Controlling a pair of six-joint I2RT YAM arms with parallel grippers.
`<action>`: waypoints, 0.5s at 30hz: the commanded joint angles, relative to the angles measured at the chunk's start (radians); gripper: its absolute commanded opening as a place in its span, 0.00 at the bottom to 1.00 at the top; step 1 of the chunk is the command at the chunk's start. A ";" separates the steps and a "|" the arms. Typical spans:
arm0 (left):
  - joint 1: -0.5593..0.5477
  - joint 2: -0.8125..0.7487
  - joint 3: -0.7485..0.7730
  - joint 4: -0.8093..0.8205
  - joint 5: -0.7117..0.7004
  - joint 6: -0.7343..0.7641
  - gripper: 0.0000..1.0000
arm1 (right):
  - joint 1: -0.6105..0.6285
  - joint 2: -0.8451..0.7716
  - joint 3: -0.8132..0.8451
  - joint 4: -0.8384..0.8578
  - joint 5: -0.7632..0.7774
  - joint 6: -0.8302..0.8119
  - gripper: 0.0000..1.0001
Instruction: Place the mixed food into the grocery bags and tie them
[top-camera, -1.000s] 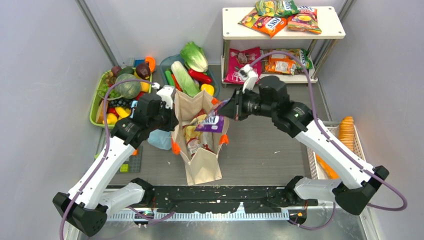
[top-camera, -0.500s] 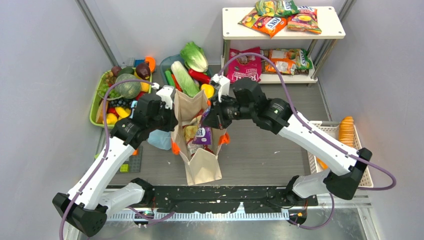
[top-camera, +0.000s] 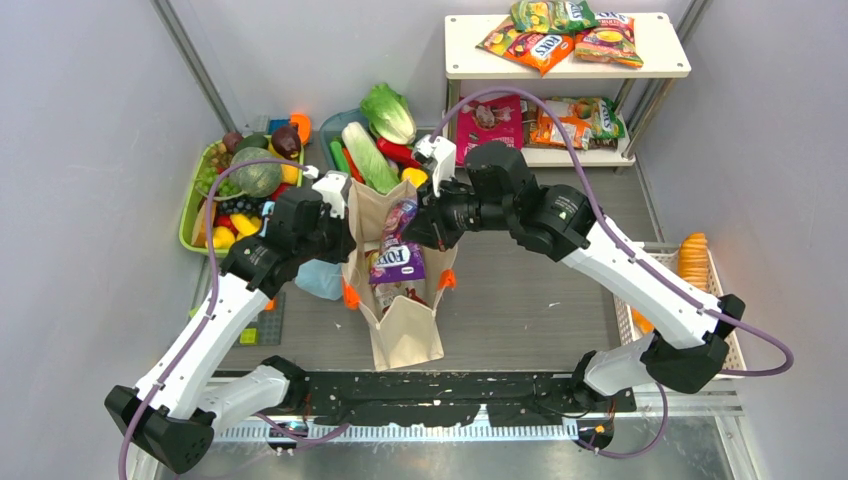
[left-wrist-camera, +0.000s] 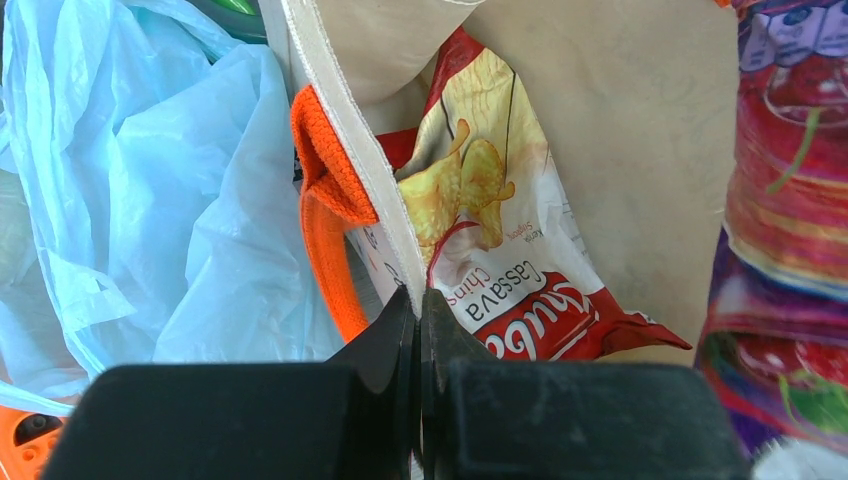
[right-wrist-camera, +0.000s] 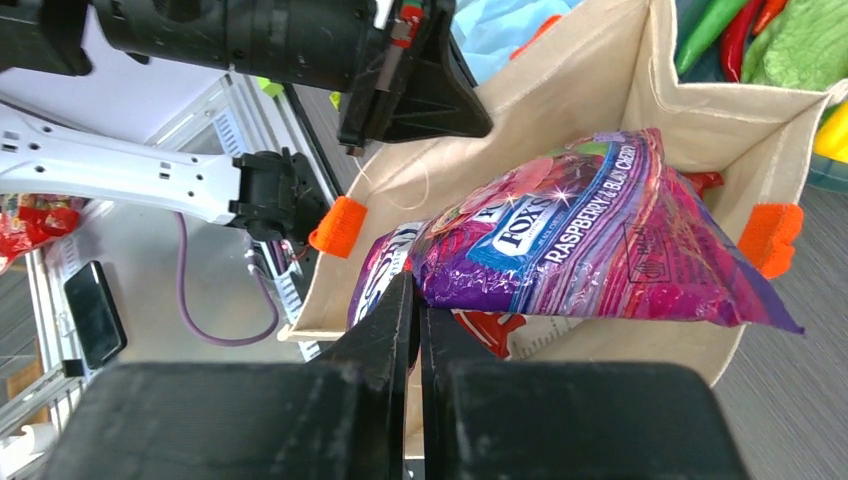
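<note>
Packing snacks: right gripper (right-wrist-camera: 415, 285) pinches a purple packet (right-wrist-camera: 600, 250) over the tote (top-camera: 405, 335); left gripper (left-wrist-camera: 417, 300) clamps its left rim. Next, probably let the packet drop in.

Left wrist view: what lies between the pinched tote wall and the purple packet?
A red cassava chips packet lies there inside the tote; the left wrist view shows it.

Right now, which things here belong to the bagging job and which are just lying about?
Job: canvas tote, held by left pincer; purple packet, in right pincer; blue plastic bag; shelf packets; toy produce.
Lying about: bread loaves; mesh basket; green tray.
</note>
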 joint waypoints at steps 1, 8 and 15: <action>0.006 -0.013 0.020 0.026 -0.010 0.012 0.00 | 0.002 -0.028 -0.019 0.031 0.042 -0.033 0.05; 0.006 -0.008 0.022 0.026 -0.008 0.012 0.00 | 0.002 0.000 -0.075 0.015 0.120 -0.062 0.05; 0.006 -0.010 0.021 0.027 0.004 0.011 0.00 | 0.002 0.105 0.051 -0.259 0.316 -0.255 0.05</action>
